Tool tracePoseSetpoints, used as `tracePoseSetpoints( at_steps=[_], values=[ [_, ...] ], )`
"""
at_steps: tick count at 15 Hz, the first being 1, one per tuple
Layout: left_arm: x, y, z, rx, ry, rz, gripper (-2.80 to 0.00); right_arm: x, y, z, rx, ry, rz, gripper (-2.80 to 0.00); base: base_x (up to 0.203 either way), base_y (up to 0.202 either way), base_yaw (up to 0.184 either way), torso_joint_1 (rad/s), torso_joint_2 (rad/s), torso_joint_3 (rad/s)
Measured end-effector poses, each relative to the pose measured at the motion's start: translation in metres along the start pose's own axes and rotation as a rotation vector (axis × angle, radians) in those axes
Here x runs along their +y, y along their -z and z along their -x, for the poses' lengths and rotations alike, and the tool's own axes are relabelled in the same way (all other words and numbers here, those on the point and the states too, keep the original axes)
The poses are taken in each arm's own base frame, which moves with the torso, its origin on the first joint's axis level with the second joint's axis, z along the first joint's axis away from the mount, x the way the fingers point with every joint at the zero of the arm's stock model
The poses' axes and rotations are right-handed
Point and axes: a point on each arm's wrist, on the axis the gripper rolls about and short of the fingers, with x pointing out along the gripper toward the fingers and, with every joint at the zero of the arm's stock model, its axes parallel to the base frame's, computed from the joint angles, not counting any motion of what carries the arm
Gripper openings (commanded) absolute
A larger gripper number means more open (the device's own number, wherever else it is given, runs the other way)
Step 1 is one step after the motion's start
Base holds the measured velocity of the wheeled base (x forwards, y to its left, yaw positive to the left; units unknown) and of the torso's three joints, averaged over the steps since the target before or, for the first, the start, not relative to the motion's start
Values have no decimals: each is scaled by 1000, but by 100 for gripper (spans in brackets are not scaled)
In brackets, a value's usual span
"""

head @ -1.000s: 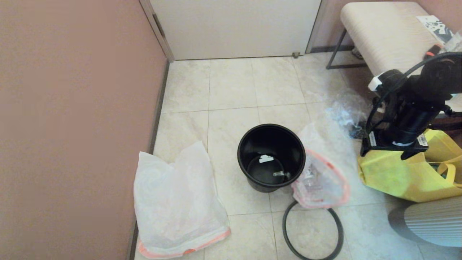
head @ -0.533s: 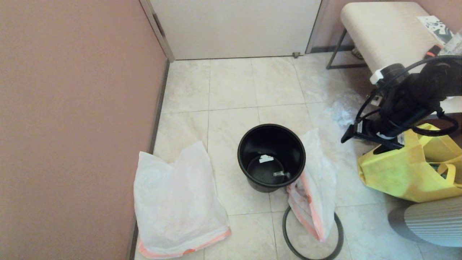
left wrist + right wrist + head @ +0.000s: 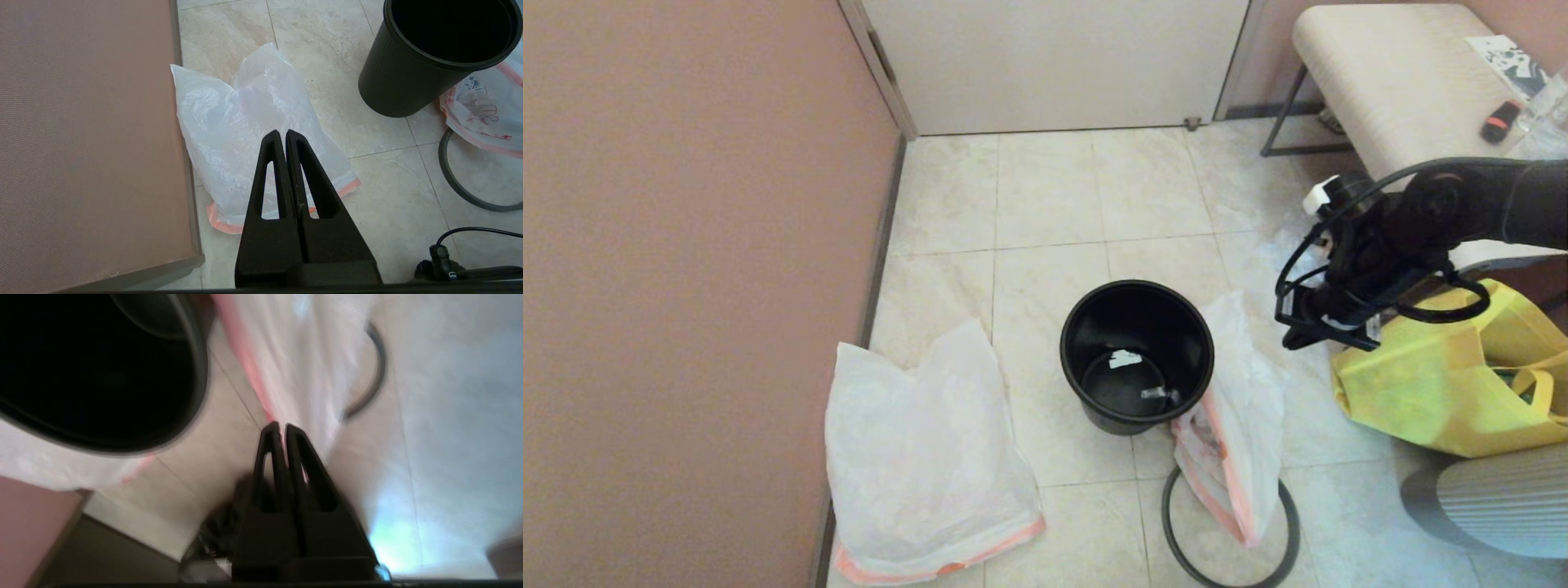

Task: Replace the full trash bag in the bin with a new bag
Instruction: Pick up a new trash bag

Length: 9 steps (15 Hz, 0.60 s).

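The black bin [image 3: 1065, 353] stands on the tiled floor with no bag in it, also seen in the left wrist view [image 3: 392, 81]. Its grey hoop [image 3: 1165, 514] lies on the floor in front. The full trash bag [image 3: 1241, 392], white with an orange edge, is slumped against the bin's right side and partly over the hoop. The new bag [image 3: 923, 465] lies flat by the left wall. My right gripper [image 3: 1294, 333] hangs above and to the right of the full bag, shut and empty. My left gripper [image 3: 282, 132] is shut above the new bag [image 3: 245, 134].
A yellow shopping bag [image 3: 1421, 392] sits on the floor under my right arm. A padded bench [image 3: 1396, 73] stands at the back right, beside a white door [image 3: 1054, 57]. A pink wall [image 3: 686, 286] runs along the left. A grey ribbed object [image 3: 1494, 498] is at the bottom right.
The right gripper went from open to shut and swung left and toward the bin. The full bag dropped from a raised, spread shape to a slump beside the bin and over the hoop.
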Motion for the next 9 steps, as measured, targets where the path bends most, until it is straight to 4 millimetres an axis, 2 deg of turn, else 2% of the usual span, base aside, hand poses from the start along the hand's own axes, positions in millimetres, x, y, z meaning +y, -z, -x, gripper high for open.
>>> tracePoseSetpoints(
  at_steps=[5, 9],
  values=[
    [0, 0, 0, 0, 0, 0, -280, 22, -25, -28, -245, -148, 2, -280, 0, 0, 0, 0, 0, 0],
    [0, 0, 0, 0, 0, 0, -280, 47, -38, -75, -466, -284, 79, -280, 0, 0, 0, 0, 0, 0]
  ],
)
